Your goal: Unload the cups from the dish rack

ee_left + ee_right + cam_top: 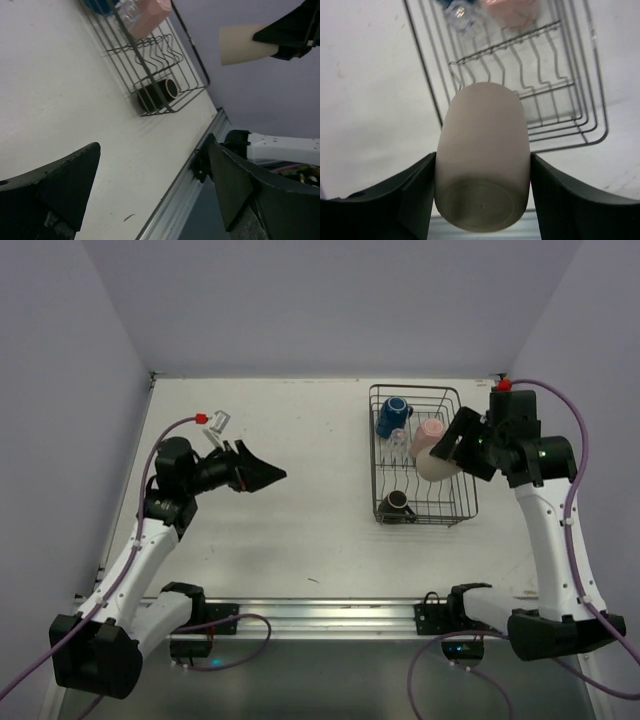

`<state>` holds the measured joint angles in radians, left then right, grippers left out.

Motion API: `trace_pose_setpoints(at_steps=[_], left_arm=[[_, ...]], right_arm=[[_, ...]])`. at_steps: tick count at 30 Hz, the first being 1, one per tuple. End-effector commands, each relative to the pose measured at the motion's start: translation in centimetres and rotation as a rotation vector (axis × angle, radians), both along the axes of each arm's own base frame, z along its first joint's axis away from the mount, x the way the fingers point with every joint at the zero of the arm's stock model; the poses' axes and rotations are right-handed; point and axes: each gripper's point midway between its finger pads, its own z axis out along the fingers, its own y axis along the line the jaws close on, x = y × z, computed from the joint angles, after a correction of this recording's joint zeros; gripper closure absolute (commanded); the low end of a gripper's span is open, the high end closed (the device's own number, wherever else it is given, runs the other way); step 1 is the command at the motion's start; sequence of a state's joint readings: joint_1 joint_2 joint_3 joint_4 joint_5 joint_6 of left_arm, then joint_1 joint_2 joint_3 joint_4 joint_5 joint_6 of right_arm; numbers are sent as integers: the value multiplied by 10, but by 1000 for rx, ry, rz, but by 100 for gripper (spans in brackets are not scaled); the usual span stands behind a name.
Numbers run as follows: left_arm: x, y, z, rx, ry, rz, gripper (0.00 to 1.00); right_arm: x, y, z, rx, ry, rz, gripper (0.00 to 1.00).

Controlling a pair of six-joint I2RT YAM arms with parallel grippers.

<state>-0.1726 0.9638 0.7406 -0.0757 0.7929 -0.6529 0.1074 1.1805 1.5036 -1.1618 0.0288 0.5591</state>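
The right claw (482, 200) clamps the smooth cream-beige mug (482, 145), likely rigid, slippery and breakable, across its round body above the dark wire dish rack (373, 455); the left claw (268, 477) gapes empty.

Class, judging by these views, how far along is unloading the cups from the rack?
Done: no cup stands on the table yet. In hand: the right gripper holds the beige mug above the rack. To do: blue mug, pink cup, glass and brown mug sit inside.

The white table (280, 540) carries the wire dish rack (437, 505).
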Motion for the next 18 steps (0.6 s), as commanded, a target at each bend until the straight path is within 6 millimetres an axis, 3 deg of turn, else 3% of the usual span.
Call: trace_pose_setpoints(at_steps=[1,2,3,5,6,9,12,18], left_arm=[[-34,-22,60,-220,-193,-216,6],[-42,-24,57,-247,-192,-248,6],[-49,-26,73,-295,-234,-272,6],[-57,-32,78,-325,-247,-305,5],[-60,-35,81,-340,-242,-317,6],[-75,-44,94,-389,-287,-362,9],[-76,-48,99,-412,-287,-355,10],[-79,-48,99,-419,-272,-350,12]], right_arm=[[-12,55,28,203,-80,256,100],[-16,66,28,258,-83,294,100],[-20,91,41,356,-124,404,100],[-30,115,40,462,-132,505,100],[-28,133,54,526,-191,565,100],[-36,171,64,655,-222,692,100],[-38,198,71,733,-240,769,100],[-40,231,91,821,-284,856,100]])
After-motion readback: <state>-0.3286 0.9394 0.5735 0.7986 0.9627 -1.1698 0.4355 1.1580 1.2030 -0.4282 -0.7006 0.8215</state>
